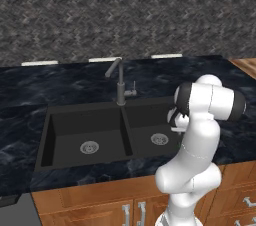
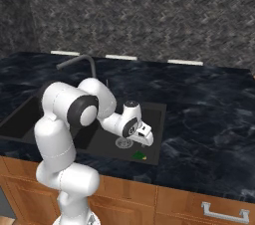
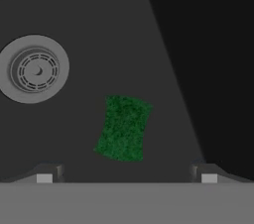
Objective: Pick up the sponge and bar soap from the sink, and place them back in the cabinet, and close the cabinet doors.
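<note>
Now, reading from left to right, you first meet the left basin of the black sink (image 1: 50, 135), bare but for its round drain, then the dark curved faucet (image 1: 120, 82) rising behind the divider between the two basins. Right of that lies the right basin, where your white arm bends down from the counter edge and hangs its gripper (image 3: 126, 174) above the basin floor, beside the second metal drain (image 3: 33, 69). Your gripper's two fingertips stand wide apart with nothing between them. From the hand view the sponge (image 3: 123, 128) lies flat on the basin floor, green side up, a little ahead of the fingertips and roughly centred between them, with the drain off to one side and well clear of it. From the right base view the same sponge (image 2: 139, 156) sits near the front right corner of the basin, just below the hand. As for progress, I judge you are at the very start: the sponge is not yet grasped, and everything after it remains to be done
</note>
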Controlling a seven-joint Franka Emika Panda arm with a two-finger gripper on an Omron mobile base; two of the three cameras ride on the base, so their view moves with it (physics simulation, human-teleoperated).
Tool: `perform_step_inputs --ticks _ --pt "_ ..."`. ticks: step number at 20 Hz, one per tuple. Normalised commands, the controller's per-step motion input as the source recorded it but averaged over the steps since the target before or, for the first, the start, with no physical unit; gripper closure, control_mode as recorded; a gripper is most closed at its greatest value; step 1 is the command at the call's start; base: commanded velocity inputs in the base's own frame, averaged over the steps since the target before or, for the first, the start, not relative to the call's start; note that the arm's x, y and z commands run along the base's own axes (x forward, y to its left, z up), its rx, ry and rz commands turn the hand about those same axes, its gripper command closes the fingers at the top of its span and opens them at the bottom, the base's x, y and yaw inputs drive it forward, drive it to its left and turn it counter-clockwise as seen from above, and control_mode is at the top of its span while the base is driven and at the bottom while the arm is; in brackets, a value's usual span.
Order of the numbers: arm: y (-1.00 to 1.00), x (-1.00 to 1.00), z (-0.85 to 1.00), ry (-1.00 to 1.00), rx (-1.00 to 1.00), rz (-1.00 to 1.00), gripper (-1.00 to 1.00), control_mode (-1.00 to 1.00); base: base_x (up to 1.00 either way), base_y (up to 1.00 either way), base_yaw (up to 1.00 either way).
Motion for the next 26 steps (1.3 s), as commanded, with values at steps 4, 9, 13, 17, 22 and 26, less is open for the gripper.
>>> perform_step_inputs --ticks 4,9,13,17,22,26 --pt "0.00 0.00 -0.19 0.00 0.00 0.00 -1.00 -1.00 0.00 0.00 0.00" --pt "0.00 0.00 -0.19 0.00 0.00 0.00 -1.00 -1.00 0.00 0.00 0.00" --pt "0.00 0.00 -0.18 0.00 0.00 0.00 -1.00 -1.00 0.00 0.00 0.00" --pt "0.00 0.00 -0.20 0.00 0.00 0.00 -1.00 -1.00 0.00 0.00 0.00" --pt "0.00 0.00 -0.19 0.00 0.00 0.00 -1.00 -1.00 0.00 0.00 0.00" --pt "0.00 0.00 -0.19 0.00 0.00 0.00 -1.00 -1.00 0.00 0.00 0.00"
